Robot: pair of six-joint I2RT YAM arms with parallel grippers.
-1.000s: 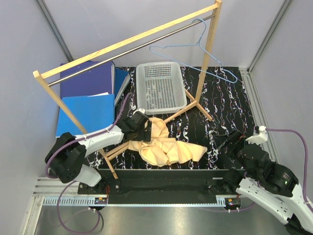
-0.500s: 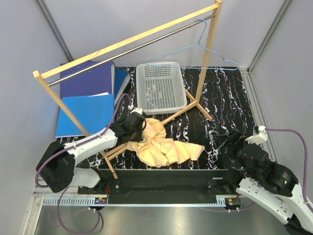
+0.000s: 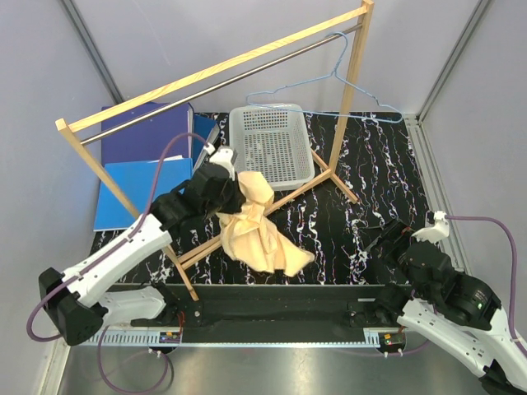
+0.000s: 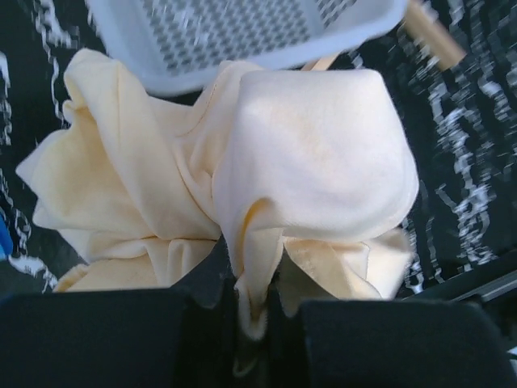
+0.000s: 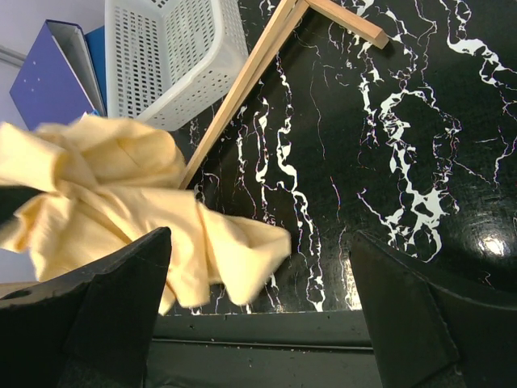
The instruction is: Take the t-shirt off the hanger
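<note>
The pale peach t-shirt (image 3: 255, 226) hangs in a bunch above the black marbled table, with its lower end trailing toward the front edge. My left gripper (image 3: 233, 183) is shut on a fold of its cloth (image 4: 315, 153), just in front of the white basket; the pinched fold shows between the left gripper (image 4: 252, 311) jaws. The light-blue wire hanger (image 3: 333, 72) hangs bare on the rack's metal rod, far right. My right gripper (image 3: 385, 239) is held up at the front right, open, nothing between its fingers (image 5: 89, 307). A corner of the t-shirt (image 5: 105, 186) shows ahead of it.
The white basket (image 3: 272, 146) stands at the back centre, also seen as basket (image 4: 242, 32) and basket (image 5: 170, 56). The wooden rack (image 3: 206, 74) spans the table, its foot bar (image 5: 242, 89) lying diagonally. Blue binders (image 3: 144, 177) lie at the left.
My left gripper has shut on the t-shirt and lifted it from the table, up and toward the basket. The hanger has swung a little. The right arm has not moved.
</note>
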